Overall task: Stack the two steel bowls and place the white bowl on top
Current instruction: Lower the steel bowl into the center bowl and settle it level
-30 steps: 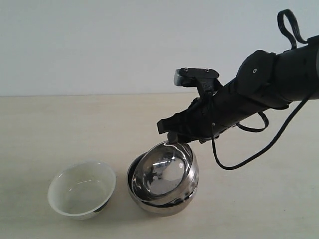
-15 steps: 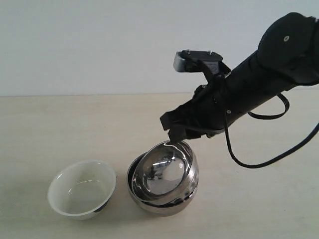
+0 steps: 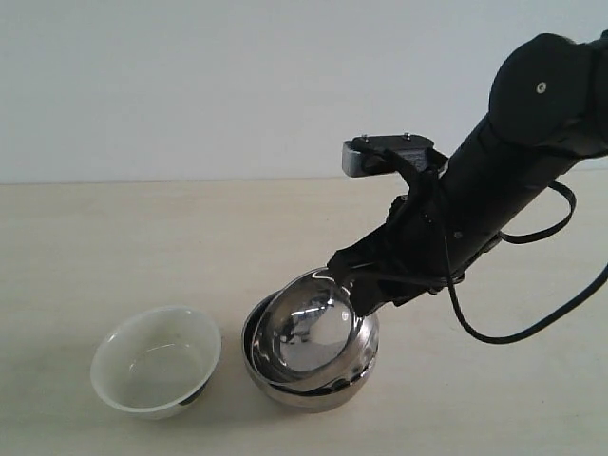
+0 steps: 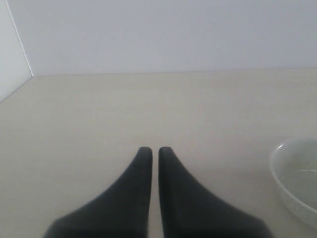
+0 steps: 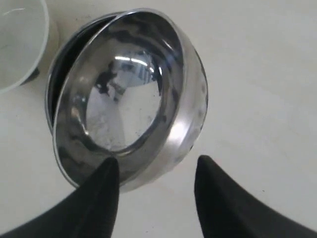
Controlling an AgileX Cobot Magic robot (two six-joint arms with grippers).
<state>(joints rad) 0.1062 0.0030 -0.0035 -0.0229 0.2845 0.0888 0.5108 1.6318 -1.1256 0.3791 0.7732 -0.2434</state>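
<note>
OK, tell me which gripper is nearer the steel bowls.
Right. The right gripper hangs open at the rim of the steel bowls; the left gripper, shut, sits near the white bowl.

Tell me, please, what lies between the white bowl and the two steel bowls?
Nothing: the exterior view shows only a narrow strip of bare table between the white bowl and the steel bowls.

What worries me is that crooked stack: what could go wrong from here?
1. The upper steel bowl sits tilted in the lower steel bowl, not nested flat. The white bowl, if set on it, could rock or slide off.
2. The open right gripper hangs right at the tilted rim. Pulling away might snag it and shift the stack.
</note>
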